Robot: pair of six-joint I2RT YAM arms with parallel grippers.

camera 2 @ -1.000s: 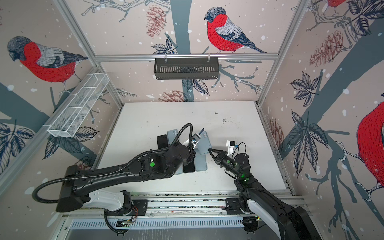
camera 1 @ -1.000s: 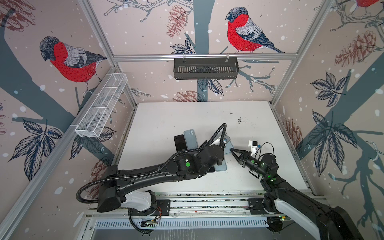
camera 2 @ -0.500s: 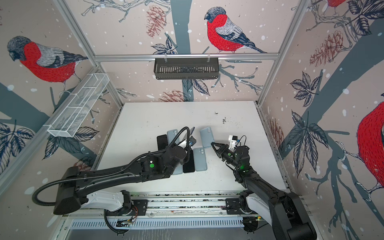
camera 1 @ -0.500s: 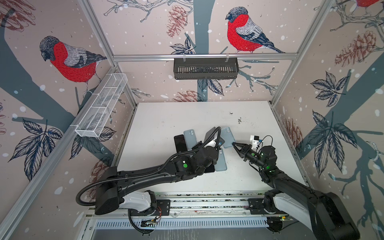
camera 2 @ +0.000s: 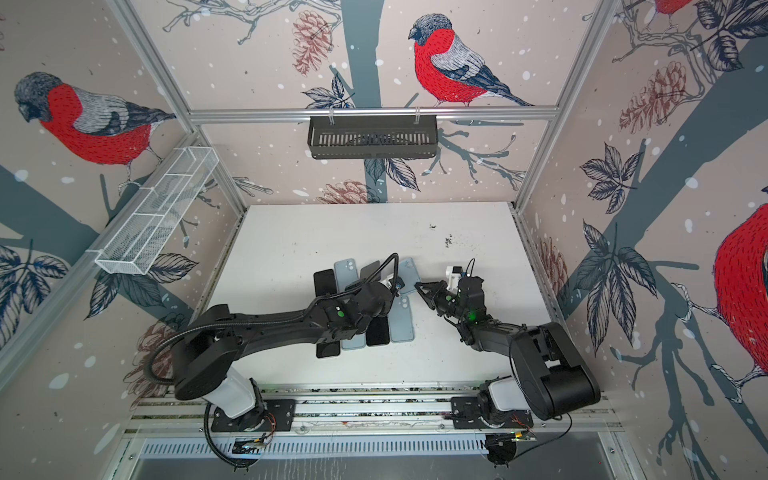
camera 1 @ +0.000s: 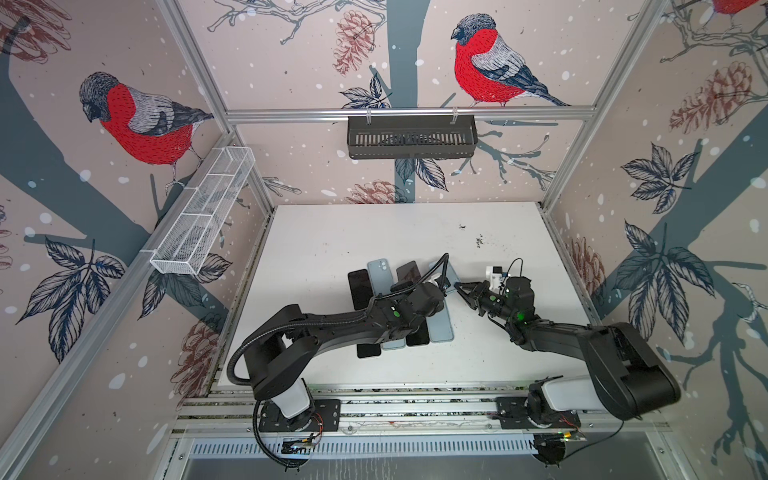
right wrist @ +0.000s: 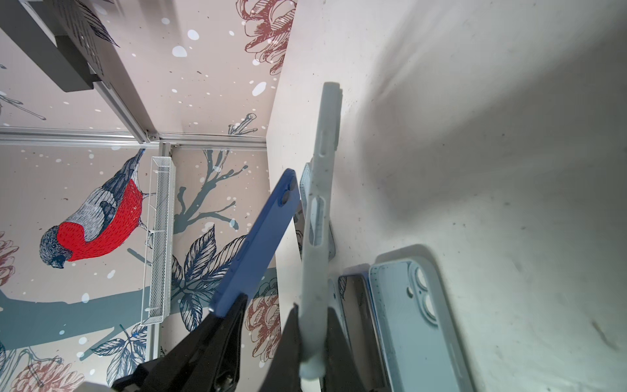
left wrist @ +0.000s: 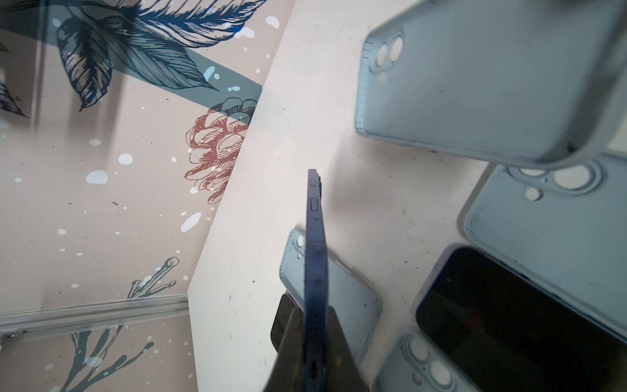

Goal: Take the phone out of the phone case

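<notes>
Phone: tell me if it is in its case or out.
Out. The blue phone, held in the left fingers, hangs clear of the pale case in the right fingers.

— Where's the phone case (camera 1: 452, 272)?
— Raised over the far right end of the row of phones (camera 1: 359, 289) on the surface (camera 1: 332, 232), a corner pinched in the right pincer (camera 1: 457, 286).
— And the phone (camera 1: 409, 271)?
— Tilted above that row's far end, clamped by the left pincer (camera 1: 410, 289).
</notes>
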